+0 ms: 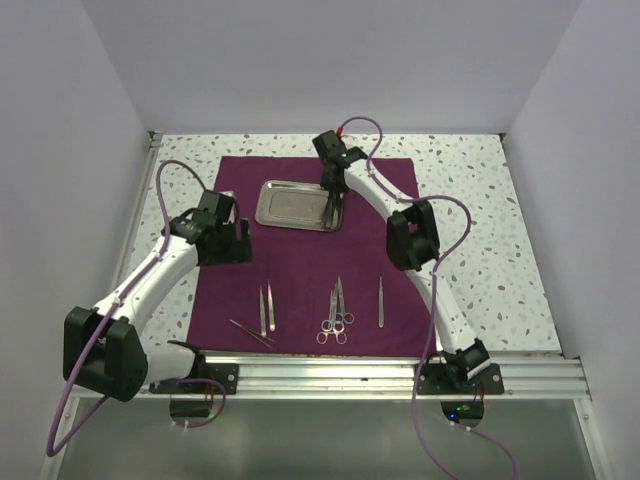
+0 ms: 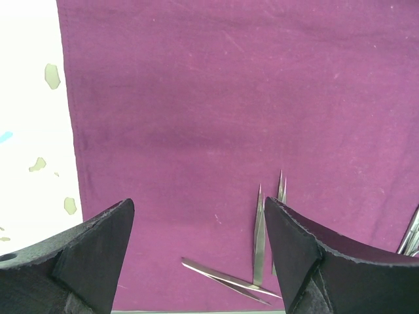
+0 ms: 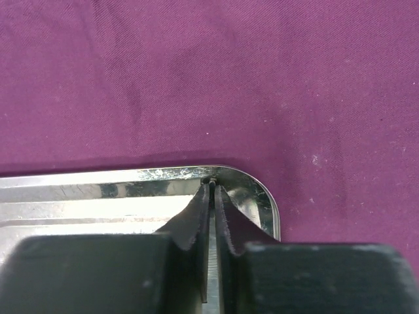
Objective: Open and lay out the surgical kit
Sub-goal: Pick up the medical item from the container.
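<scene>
From overhead you see a white table [image 1: 500, 250] flecked with grey-green chips. Plain pale walls [image 1: 90, 150] box it in, and an aluminium rail [image 1: 350, 375] runs along its near edge. The cloth wrap [image 1: 300, 270] lies opened flat across the middle of the table, dark purple and matte, with its near hem by the rail. The steel tray [image 1: 290, 204] — a shiny rectangle with rounded corners — sits on the cloth toward the far edge. Slim silver instruments lie on the cloth nearer the rail: tweezers [image 1: 265, 308] toward the left edge, ring-handled scissors and forceps [image 1: 335, 312] lying close together at centre, and a single slim tool [image 1: 381, 302] toward the right edge. The right gripper [image 1: 332, 196] is down at the tray's right end. The left gripper [image 1: 225, 242] is over the cloth's left part.

From your left wrist, the left gripper [image 2: 198, 206] has its black, grainy fingers [image 2: 91, 255] released and spread wide above the woven cloth [image 2: 229, 98]. The cloth's left hem meets the speckled table [image 2: 33, 131]. Pointed tweezers [image 2: 260, 235] lie just inside the right finger.

From your right wrist, the right gripper [image 3: 211, 186] has its fingers [image 3: 190, 226] clenched to a narrow slit. The tips are at the tray's [image 3: 98, 196] mirrored rim, near a rounded corner — you cannot tell whether they nip the metal. The cloth [image 3: 262, 85] around it is faintly creased.
</scene>
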`<state>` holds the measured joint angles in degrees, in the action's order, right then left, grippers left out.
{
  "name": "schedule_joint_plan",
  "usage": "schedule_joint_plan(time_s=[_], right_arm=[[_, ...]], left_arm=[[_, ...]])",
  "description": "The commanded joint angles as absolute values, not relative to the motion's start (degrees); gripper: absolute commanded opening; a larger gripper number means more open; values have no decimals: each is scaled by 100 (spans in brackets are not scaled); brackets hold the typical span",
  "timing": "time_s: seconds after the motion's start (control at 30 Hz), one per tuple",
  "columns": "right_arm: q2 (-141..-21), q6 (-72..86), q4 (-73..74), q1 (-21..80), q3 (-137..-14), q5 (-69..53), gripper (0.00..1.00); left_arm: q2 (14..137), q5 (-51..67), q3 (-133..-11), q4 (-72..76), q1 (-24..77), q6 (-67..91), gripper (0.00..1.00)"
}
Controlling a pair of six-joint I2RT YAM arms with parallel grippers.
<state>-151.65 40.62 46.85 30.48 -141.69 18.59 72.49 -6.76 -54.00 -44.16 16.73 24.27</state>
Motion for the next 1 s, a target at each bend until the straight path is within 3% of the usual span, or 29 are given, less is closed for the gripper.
schedule_joint_plan(time_s=[0.0,0.43,0.67,0.83,0.9,0.97], right_arm=[[-15530,4228,4825,3041,-14212,1775,0],[-14635,4218,4377,2997,-14124,1565,0],[-13571,4351,4034,2857,-13457,1371,0],[-12623,4149,3946,2804,-12851,1371,0],[-12280,4052,3946,2804,-12394,1380,0],[-11709,3894,3972,2795,-11990,1415,0]], left_arm=[[7269,-782,-5651,-4228,1591,2232,84],[7269,-800,-5950,-4412,1573,2223,84],[7067,-616,-6153,-5131,1573,2355,84],[6488,-378,-5626,-5423,1573,2758,83],[6276,-247,-5267,-5484,1573,2996,82],[5899,-28,-4950,-5432,1582,3444,73]])
